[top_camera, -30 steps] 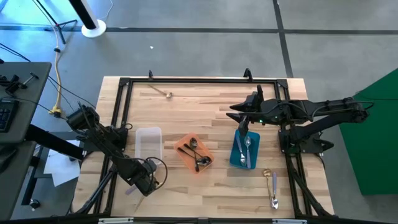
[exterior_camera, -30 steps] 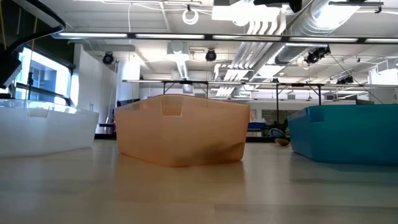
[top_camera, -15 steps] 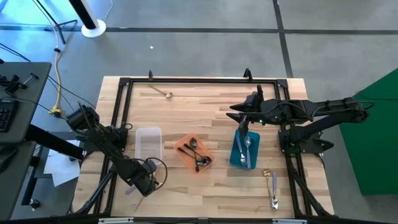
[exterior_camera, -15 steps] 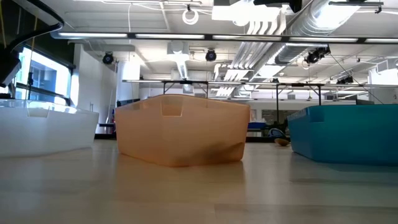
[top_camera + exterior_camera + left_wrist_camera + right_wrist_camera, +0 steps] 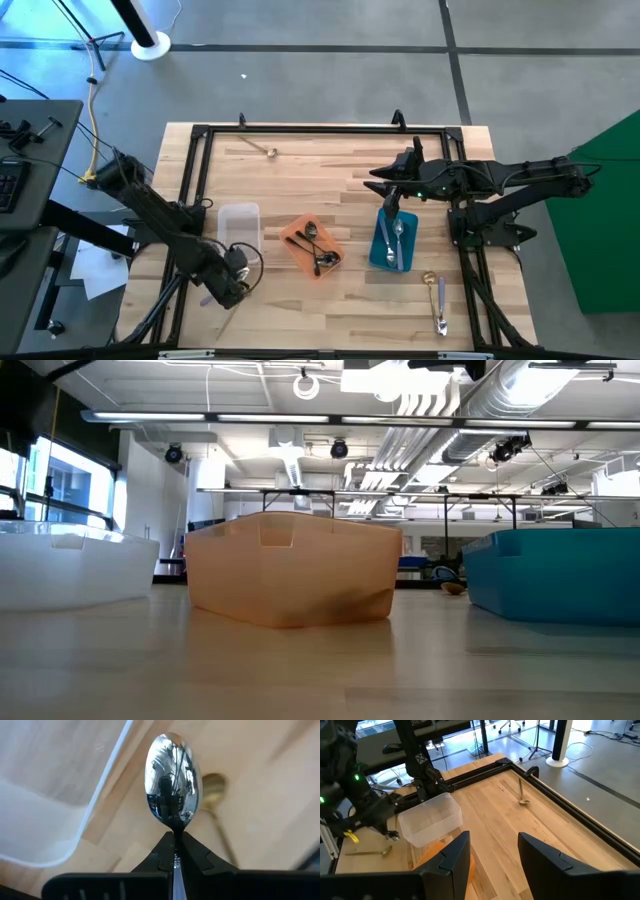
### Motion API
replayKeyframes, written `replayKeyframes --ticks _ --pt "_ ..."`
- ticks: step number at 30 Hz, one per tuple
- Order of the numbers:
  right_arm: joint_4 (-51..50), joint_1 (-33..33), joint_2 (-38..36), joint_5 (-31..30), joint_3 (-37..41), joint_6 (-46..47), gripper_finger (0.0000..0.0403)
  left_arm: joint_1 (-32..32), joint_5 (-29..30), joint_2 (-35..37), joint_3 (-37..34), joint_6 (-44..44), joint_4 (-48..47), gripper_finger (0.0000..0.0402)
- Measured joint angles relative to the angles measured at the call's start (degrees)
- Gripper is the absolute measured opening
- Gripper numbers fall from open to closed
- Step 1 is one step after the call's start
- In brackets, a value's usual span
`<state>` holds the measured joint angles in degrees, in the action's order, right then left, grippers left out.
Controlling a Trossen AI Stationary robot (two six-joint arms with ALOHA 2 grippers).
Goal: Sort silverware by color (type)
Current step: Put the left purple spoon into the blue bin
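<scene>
Left hand clamped tight on a silver spoon's neck: light, rigid, slippery; right hand gapes empty.

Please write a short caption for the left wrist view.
Left gripper holds a silver spoon above a gold spoon.

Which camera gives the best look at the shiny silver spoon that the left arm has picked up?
The left wrist view: the silver spoon fills the picture, its neck pinched in the shut left pincer. In the high view it shows only in part at that pincer; the right wrist view shows it small, and the low view doesn't show it.
</scene>
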<state>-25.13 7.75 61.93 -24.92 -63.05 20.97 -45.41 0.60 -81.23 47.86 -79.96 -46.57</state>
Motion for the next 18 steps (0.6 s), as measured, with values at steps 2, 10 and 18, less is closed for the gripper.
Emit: replayKeyframes --ticks 2,10,18 --pt "-0.13 -0.02 0.0 0.0 0.0 0.0 0.0151 0.0 -0.05 2.86 0.0 1.22 0.1 0.0" --pt "-0.39 -0.01 0.0 0.0 0.0 0.0 0.0151 -0.02 -1.38 15.79 0.09 12.7 8.32 0.0" --pt "-0.35 0.0 0.0 0.0 0.0 0.0 0.0151 6.55 6.18 21.61 0.17 26.01 22.89 0.0"
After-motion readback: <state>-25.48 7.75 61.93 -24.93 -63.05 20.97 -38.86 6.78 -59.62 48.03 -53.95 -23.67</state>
